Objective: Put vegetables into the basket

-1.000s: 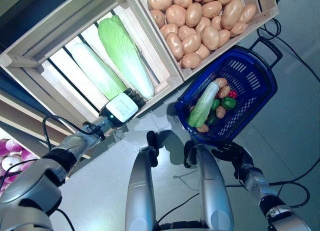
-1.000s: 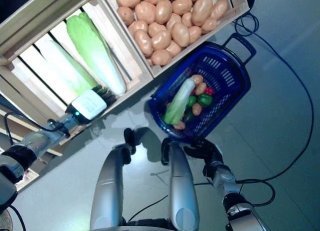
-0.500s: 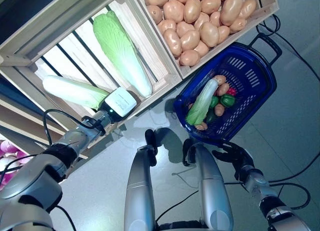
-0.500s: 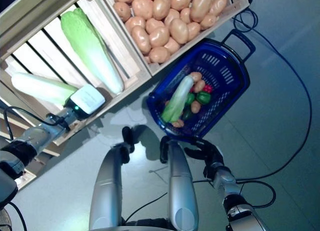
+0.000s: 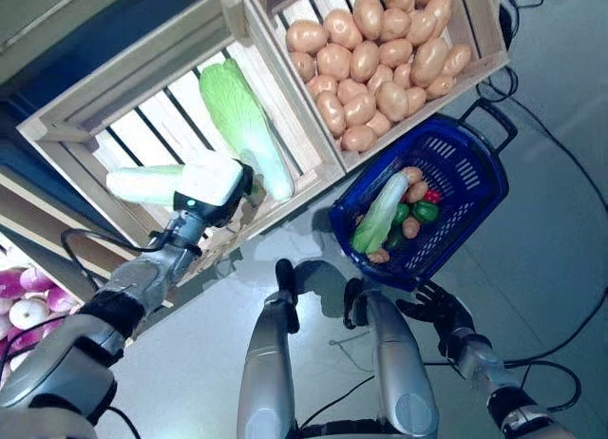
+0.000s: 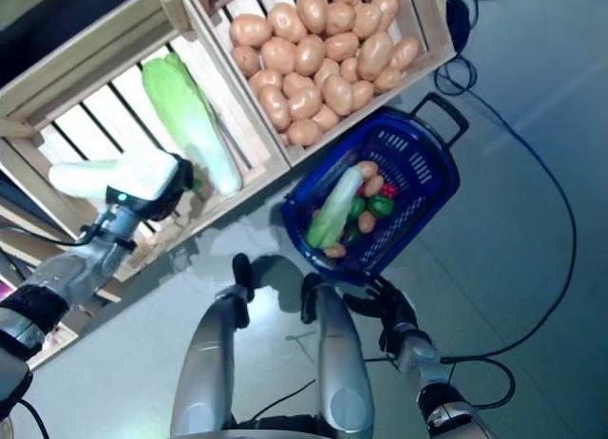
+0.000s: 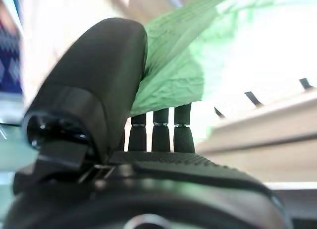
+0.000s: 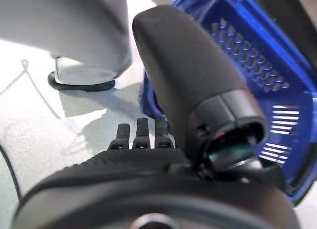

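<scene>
1. Your left hand (image 5: 214,184) is up at the slatted wooden crate (image 5: 142,97), its fingers and thumb closed around a pale green cabbage (image 5: 142,184) that sticks out sideways from the grip, lifted off the slats.
2. A second cabbage (image 5: 245,125) lies in that crate, just beside your hand.
3. The neighbouring crate (image 5: 475,26) is heaped with potatoes (image 5: 375,59).
4. The blue basket (image 5: 475,187) stands on the floor below the potato crate. It holds another cabbage (image 5: 378,216), green peppers (image 5: 425,212), something red and a few potatoes.
5. Your right hand (image 5: 439,311) hangs low, near the basket's closest rim, with its fingers loosely spread and nothing in them.
</scene>
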You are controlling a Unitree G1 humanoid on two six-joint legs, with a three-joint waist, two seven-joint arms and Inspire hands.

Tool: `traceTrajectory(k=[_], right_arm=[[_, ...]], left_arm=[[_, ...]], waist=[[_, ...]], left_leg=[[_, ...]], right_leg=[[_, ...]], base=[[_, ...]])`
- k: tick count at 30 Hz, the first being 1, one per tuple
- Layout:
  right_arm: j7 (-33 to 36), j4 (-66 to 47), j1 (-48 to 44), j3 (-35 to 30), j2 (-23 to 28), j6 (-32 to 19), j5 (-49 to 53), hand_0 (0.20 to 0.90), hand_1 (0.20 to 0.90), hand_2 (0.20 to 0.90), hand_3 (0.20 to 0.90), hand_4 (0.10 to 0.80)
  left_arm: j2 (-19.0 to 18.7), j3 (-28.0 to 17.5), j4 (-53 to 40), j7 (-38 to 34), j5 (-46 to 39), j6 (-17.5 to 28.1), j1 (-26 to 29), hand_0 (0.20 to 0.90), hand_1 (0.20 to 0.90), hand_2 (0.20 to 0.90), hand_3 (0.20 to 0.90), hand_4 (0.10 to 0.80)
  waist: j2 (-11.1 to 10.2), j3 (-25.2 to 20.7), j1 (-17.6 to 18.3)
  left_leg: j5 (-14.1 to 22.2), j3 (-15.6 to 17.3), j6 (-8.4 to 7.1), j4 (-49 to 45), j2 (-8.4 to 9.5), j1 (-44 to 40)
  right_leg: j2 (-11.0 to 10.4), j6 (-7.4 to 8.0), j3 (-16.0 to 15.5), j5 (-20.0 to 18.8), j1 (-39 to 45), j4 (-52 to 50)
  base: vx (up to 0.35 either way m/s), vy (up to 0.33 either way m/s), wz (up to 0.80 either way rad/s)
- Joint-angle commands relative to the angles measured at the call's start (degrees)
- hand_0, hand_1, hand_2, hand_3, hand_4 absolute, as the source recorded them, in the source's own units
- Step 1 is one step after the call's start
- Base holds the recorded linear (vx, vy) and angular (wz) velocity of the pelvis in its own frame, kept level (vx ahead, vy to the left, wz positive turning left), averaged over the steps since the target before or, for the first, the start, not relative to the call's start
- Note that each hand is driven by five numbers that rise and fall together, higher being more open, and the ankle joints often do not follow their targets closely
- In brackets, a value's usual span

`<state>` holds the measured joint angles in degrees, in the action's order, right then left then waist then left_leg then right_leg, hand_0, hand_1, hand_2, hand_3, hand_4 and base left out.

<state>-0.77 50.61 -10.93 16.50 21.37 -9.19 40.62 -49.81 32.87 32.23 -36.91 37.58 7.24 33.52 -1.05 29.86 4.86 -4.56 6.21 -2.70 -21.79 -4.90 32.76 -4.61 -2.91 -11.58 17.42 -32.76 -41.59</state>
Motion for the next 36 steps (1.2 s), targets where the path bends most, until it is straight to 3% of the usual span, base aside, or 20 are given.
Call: traceTrajectory(k=[1,7,9,12,16,17,23,28,35,36], right_arm=[[3.54,-3.47,4.2,-2.49,1.26,-4.51,-3.53,0.9,0.9,0.9,0.9,0.8],[4.82,-6.77,7.31,-3.78,0.41,-5.47,-7.35,0.9,0.9,0.9,0.9,0.8],[5.86,-10.19,9.77,-4.45,-0.8,-5.65,-9.59,0.9,0.9,0.9,0.9,0.8],[6.81,-14.7,11.72,-5.68,-1.74,-4.89,-10.14,0.9,0.9,0.9,0.9,0.8],[6.59,-21.53,14.04,-7.3,-1.86,-4.91,-11.75,0.9,0.9,0.9,0.9,0.8],[6.12,-23.75,15.02,-8.09,-1.52,-5.97,-12.3,0.9,0.9,0.9,0.9,0.8],[4.86,-31.35,18.09,-11.61,-1.36,-7.87,-14.4,0.9,0.9,0.9,0.9,0.8],[3.02,-35.91,19.01,-13.19,-1.34,-9.17,-16.24,0.9,0.9,0.9,0.9,0.8],[-1.73,-41.97,18.47,-14.22,0.48,-7.83,-16.61,0.9,0.9,0.9,0.9,0.8],[-5.87,-44.12,18.02,-14.97,1.71,-6.6,-15.69,0.9,0.9,0.9,0.9,0.8]], left_arm=[[0.43,-9.77,-5.31,-7.9,-8.89,2.1,-4.91,0.3,0.3,0.3,0.3,0.4],[5.71,-19.06,-12.24,-10.51,-18.91,5.7,-14.69,0.3,0.3,0.3,0.3,0.4],[11.5,-26.68,-18.44,-5.2,-30.54,13.57,-21.78,0.3,0.3,0.3,0.3,0.4],[18.02,-31.0,-23.27,3.84,-41.69,17.38,-26.76,0.3,0.3,0.3,0.3,0.4],[22.36,-32.17,-29.07,16.12,-54.72,19.45,-31.36,0.3,0.3,0.3,0.3,0.4],[23.23,-32.6,-30.71,21.14,-62.02,20.06,-32.81,0.3,0.3,0.3,0.3,0.4],[26.75,-32.7,-34.57,37.27,-79.81,18.34,-35.51,0.3,0.3,0.3,0.3,0.4],[28.77,-32.74,-36.23,43.78,-92.51,16.23,-35.36,0.3,0.3,0.3,0.3,0.4],[29.85,-31.76,-37.36,44.56,-95.63,13.1,-34.41,0.3,0.3,0.3,0.3,0.4],[30.23,-32.18,-37.47,44.38,-96.53,11.63,-34.27,0.3,0.3,0.3,0.3,0.4]], waist=[[0.63,-5.77,-2.69],[0.66,-8.01,-4.14],[0.54,-9.73,-5.33],[0.07,-11.32,-6.09],[-0.53,-13.75,-6.68],[-0.74,-14.51,-6.82],[-1.09,-18.63,-6.34],[-1.01,-21.02,-5.66],[-1.41,-22.86,-5.04],[-1.71,-23.4,-5.02]], left_leg=[[6.99,0.84,-1.17,-1.64,0.73,-4.07],[4.45,-0.16,-1.69,5.91,1.57,-9.94],[2.96,-1.33,-1.92,11.07,2.22,-13.92],[2.0,-1.87,-1.92,15.58,2.21,-17.6],[1.7,-2.67,-1.49,19.42,2.56,-21.76],[1.88,-2.71,-1.26,20.19,2.72,-23.25],[3.27,-2.44,0.0,21.92,3.03,-28.06],[3.58,-1.98,0.61,24.93,3.04,-31.97],[4.25,-1.57,0.9,26.4,3.0,-34.72],[4.53,-1.35,0.94,26.76,2.96,-35.39]], right_leg=[[0.38,2.89,0.99,-9.08,7.65,16.89],[0.55,2.97,-1.05,-10.73,15.27,25.34],[0.64,3.41,-2.36,-11.98,20.31,30.57],[0.68,4.08,-3.07,-13.16,24.04,34.46],[0.64,4.77,-3.62,-14.48,27.86,38.06],[0.46,5.1,-3.78,-14.9,29.26,39.03],[-0.1,6.12,-3.4,-15.91,32.5,40.67],[-0.24,6.79,-2.92,-16.29,34.94,42.02],[-0.19,7.32,-2.38,-17.1,36.55,43.68],[-0.12,7.39,-2.43,-17.14,37.14,44.27]], base=[[0.103,-0.047,0.02],[0.104,-0.03,0.04],[0.18,-0.052,0.15],[0.148,-0.048,0.19],[0.12,-0.017,0.3],[0.11,0.025,0.12],[0.104,0.044,0.07],[0.089,0.041,-0.08],[0.04,-0.001,-0.01],[0.034,-0.02,0.01]])
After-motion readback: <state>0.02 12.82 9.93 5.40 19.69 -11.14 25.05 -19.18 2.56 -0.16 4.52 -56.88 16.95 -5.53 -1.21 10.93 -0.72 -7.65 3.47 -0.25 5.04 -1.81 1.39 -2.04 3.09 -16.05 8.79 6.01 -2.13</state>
